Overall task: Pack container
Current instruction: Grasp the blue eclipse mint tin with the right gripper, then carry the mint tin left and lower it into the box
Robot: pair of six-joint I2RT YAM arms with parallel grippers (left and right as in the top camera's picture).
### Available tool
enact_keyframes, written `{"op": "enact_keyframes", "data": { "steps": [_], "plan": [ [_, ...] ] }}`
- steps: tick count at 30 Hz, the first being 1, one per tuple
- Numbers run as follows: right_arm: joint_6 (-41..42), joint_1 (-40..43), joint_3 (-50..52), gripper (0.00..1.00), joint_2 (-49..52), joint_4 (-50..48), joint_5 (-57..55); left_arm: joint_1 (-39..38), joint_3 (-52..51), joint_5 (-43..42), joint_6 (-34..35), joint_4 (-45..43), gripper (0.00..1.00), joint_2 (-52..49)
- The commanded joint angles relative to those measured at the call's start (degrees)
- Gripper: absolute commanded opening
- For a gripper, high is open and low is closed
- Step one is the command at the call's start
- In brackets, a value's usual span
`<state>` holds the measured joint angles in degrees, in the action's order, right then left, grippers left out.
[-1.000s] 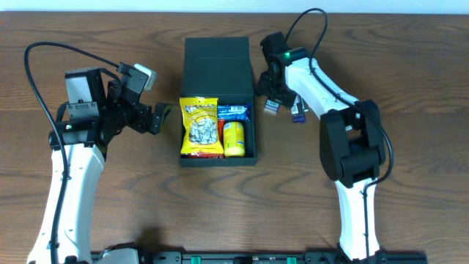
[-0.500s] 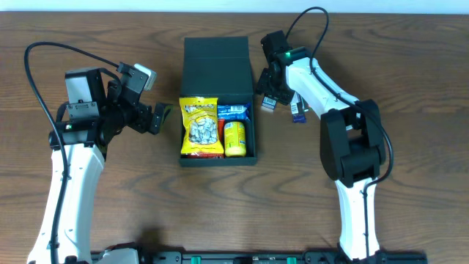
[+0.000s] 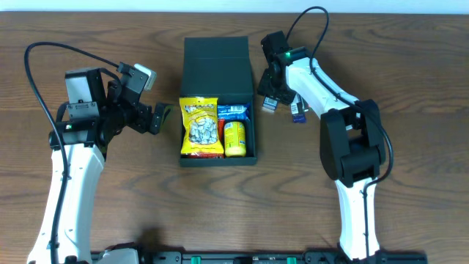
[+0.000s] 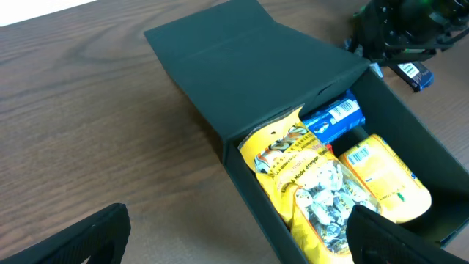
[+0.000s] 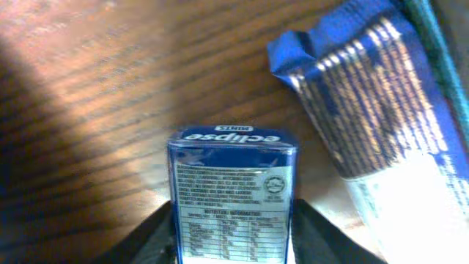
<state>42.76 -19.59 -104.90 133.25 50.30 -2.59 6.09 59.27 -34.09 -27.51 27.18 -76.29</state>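
near the tabletop's (image 3: 410, 59) far edge, beside the container (image 3: 218, 62): straddles a mint box (image 5: 233, 198) with right gripper (image 3: 270, 97) for packing; grip unclear.

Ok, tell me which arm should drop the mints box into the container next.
Right. The right gripper flanks the Eclipse mints box, which lies on the table just off the container's right side. The left gripper hangs open and empty on the container's opposite side, away from the mints.
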Motion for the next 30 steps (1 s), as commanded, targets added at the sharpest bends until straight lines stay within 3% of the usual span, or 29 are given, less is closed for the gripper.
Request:
{"op": "enact_keyframes", "data": {
  "steps": [1, 12, 18, 23, 30],
  "plan": [
    [-0.87, 0.57, 0.04, 0.45, 1.9, 1.2, -1.77, -0.13, 1.44, 0.2, -1.22, 0.2, 0.95, -0.2],
    [-2.6, 0.55, -0.04, 0.27, 1.88, 3.54, -1.64, -0.13, 1.44, 0.17, -1.2, 0.26, 0.95, -0.2],
    [-7.67, 0.44, -8.13, 0.02, 1.88, 12.41, -1.49, -0.13, 1.44, 0.2, -1.22, 0.24, 0.95, -0.2],
    [-10.91, 0.37, -21.92, 0.01, 1.86, 25.83, -1.36, -0.13, 1.44, 0.22, -1.22, 0.22, 0.95, -0.2],
    [-22.58, -2.82, -38.32, 0.02, 1.86, 41.88, 3.3, -0.13, 1.44, 0.22, -1.25, 0.04, 0.95, -0.22]
  ]
}}
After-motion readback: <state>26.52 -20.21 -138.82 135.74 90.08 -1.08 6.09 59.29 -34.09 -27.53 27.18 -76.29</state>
